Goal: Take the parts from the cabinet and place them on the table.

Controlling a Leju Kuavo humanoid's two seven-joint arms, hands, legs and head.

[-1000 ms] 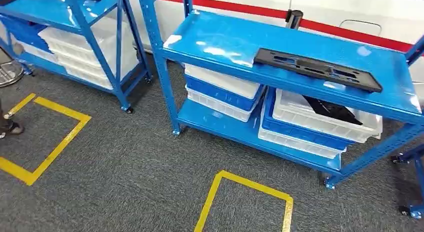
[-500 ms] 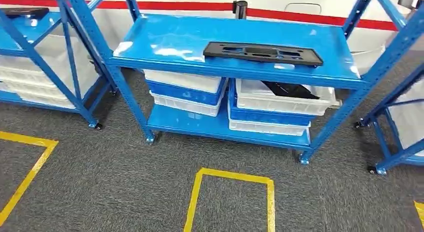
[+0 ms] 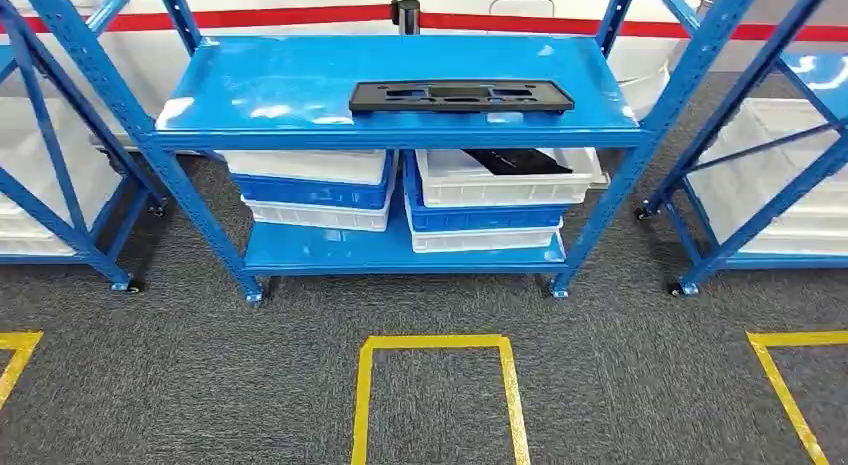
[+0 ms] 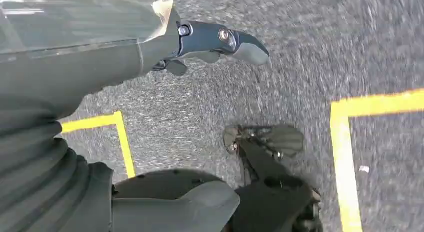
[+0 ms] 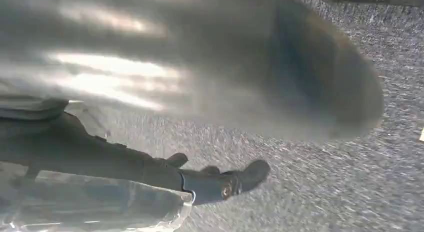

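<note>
Lying flat on the top shelf of the blue cabinet (image 3: 250,85) is a long black part (image 3: 461,95). It sits near the front edge of that shelf, a bit to the right of the middle. A second black part (image 3: 515,161) rests in the top white bin (image 3: 500,185) on the right side of the low shelf. More white and blue bins (image 3: 315,190) are stacked to the left of it.

The left hand (image 4: 150,52) hangs down over the grey carpet (image 4: 300,57), well apart from both parts. Its fingers (image 4: 235,42) reach out straight and hold nothing. The right hand (image 5: 165,177) also hangs over the carpet, far from the parts. It holds nothing that can be seen, but the picture is too blurry to tell how far its fingers are spread.

A yellow tape square (image 3: 435,342) marks the floor in front of the cabinet. More blue racks (image 3: 740,135) stand to the left and right.
</note>
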